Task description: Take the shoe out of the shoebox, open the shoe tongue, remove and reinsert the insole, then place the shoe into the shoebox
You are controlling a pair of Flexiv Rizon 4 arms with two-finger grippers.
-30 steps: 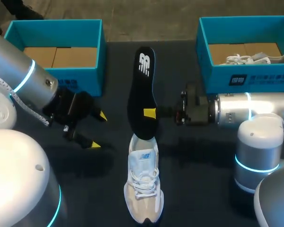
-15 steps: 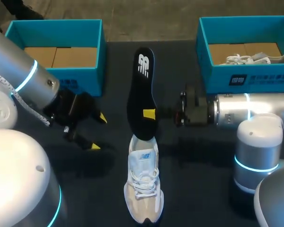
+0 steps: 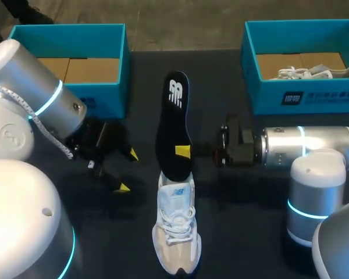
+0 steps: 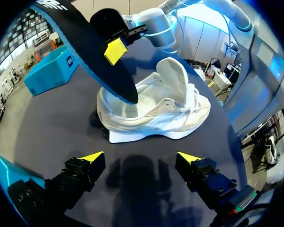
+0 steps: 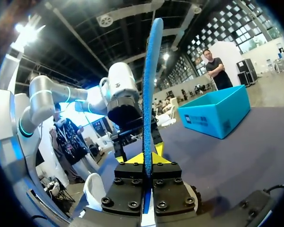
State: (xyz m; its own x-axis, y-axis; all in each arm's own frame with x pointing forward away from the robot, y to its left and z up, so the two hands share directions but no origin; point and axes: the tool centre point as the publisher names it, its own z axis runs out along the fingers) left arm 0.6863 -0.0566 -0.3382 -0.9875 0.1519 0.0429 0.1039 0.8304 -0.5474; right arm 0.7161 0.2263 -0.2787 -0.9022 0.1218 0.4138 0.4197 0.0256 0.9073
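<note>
Insole (image 3: 173, 125): black, blue-edged, white logo. Clamped edge-on in the right gripper (image 5: 147, 158), tilted upward, lower end in the shoe's mouth.
Shoe (image 4: 156, 113): white-beige sneaker, upright on its sole, tongue open, side-on ahead of the spread left gripper (image 4: 139, 157), apart from it.
Left shoebox (image 3: 70, 35): teal, lidless, beyond the left gripper.
Right shoebox (image 3: 302, 26): teal, holding a second shoe (image 3: 314, 71).

The left arm (image 3: 38, 96) slants down, its end effector (image 3: 128, 170) well to the left of the insole (image 3: 174, 119), fingers spread wide and holding nothing. The right arm (image 3: 305, 145) lies level, its end effector (image 3: 183, 151) reaching in from the insole's right and pinching it.
</note>
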